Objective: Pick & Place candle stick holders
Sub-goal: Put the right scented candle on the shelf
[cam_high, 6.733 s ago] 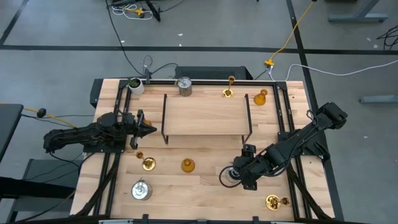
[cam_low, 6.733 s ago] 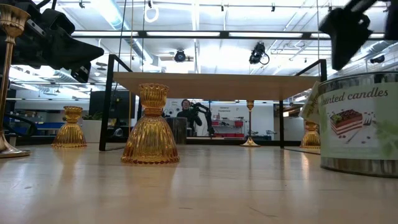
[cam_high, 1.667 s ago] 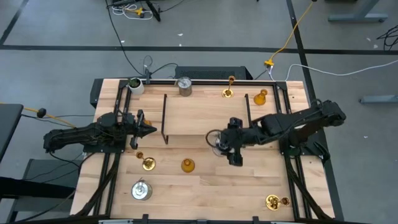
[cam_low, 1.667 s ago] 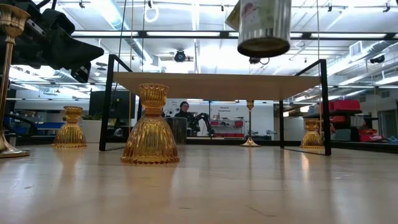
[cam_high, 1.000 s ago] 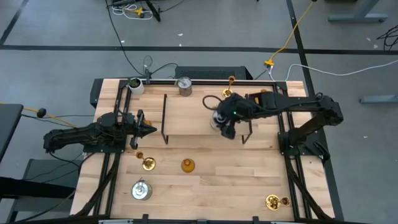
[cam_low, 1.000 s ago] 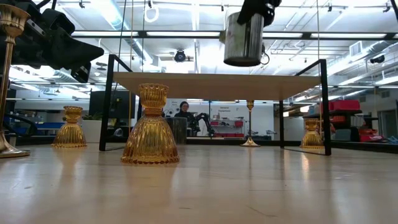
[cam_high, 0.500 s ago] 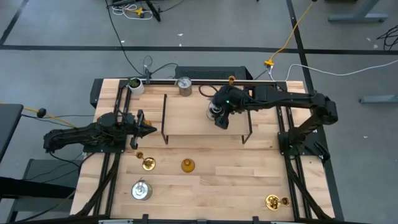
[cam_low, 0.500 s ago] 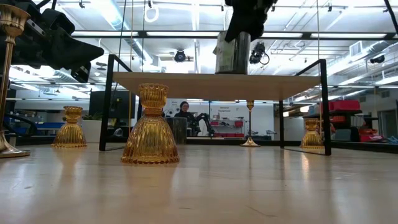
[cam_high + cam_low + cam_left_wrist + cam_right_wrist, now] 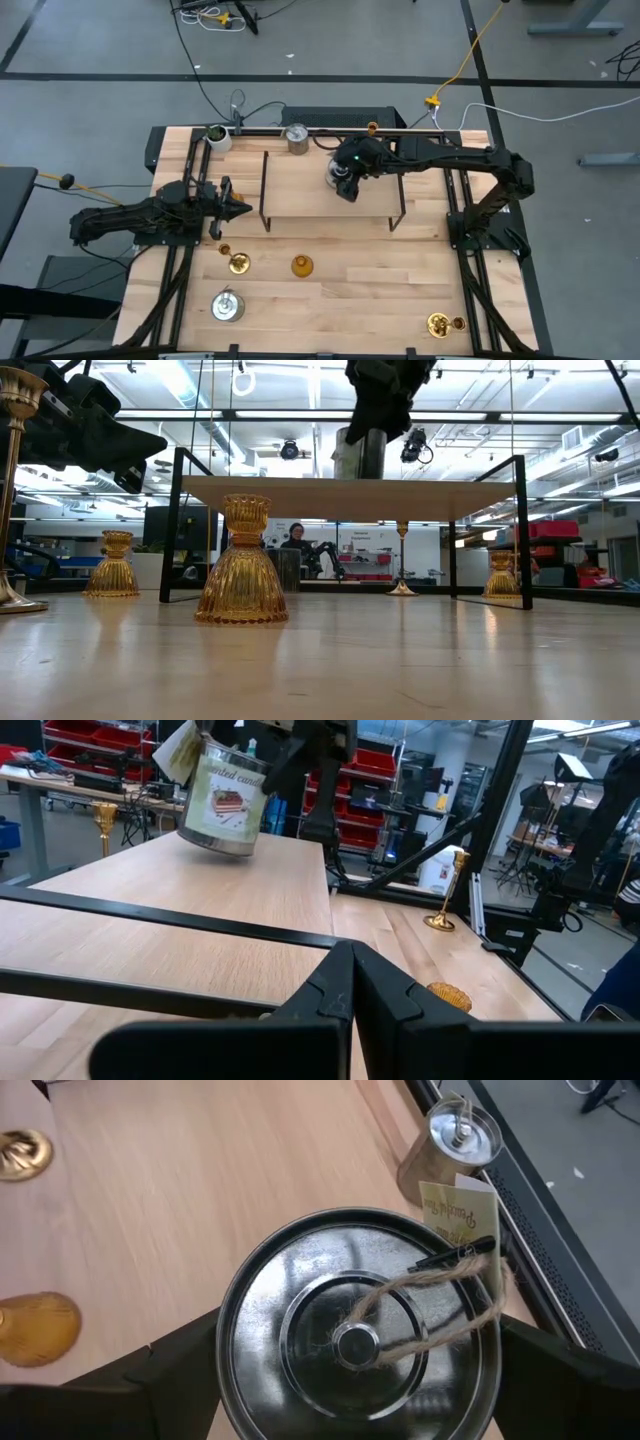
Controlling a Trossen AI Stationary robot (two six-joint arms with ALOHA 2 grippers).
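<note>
My right gripper (image 9: 342,182) reaches over the wooden rack (image 9: 300,185) and is shut on a silver-grey can-shaped candle stick holder (image 9: 222,798) with a lid, a twine loop and a paper tag. The can hangs close above the rack's top board (image 9: 350,495). My left gripper (image 9: 232,208) waits shut and level at the table's left side, touching nothing. Other holders stand on their bases on the table: a gold one (image 9: 238,263), an amber one (image 9: 301,265), a silver can (image 9: 227,305), a gold one (image 9: 440,323), and a silver can (image 9: 296,137) at the far edge. My right gripper holds the can by its round side wall just under the lid's rim (image 9: 228,1370). One finger (image 9: 170,1375) is on each side, and the lid (image 9: 360,1340) faces up between them. The fingers slant down from the table's right. The can is tilted, close over the rack's top board.
A whitish cup (image 9: 217,135) stands at the far left corner. The rack's black wire sides (image 9: 265,190) rise at both ends of its top board. A thin gold holder (image 9: 372,128) stands at the far edge behind the right arm. Bare wood lies between the near holders.
My right gripper, having taken hold of the can, has carried it toward the table's left and far edge over the rack. It has also risen above the rack's top board. The can has been lifted off the table.
</note>
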